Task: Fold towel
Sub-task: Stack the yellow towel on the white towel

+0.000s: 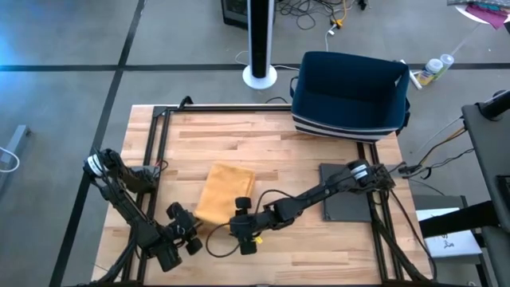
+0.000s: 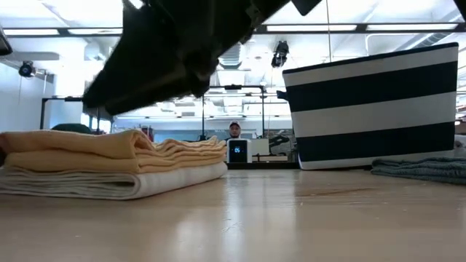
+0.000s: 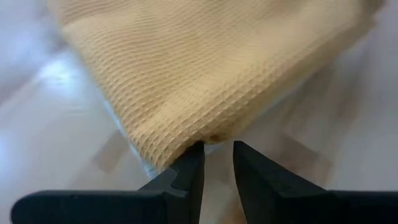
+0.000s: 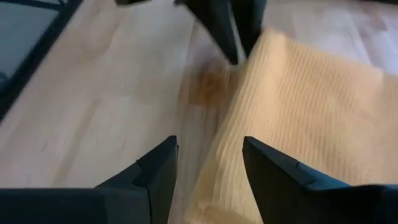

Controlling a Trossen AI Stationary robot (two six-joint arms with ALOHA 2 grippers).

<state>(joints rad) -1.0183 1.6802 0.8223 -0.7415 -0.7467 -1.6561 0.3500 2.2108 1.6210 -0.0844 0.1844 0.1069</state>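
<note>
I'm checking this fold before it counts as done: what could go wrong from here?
1. The left pincer sits at a corner of the folded yellow waffle-weave towel; pulling away could drag a layer and undo the fold.
2. The open right pincer straddles the towel's edge; closing or sliding might bunch it.

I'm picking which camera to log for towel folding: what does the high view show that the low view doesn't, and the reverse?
Only the high view shows both arms whole, with the left gripper and right gripper at the towel's near edge, and the dark mat on the table.

Only the low view shows the yellow towel in profile as stacked layers with a paler layer underneath, plus the basket's stripes.

Both show the folded towel and the navy basket.
</note>
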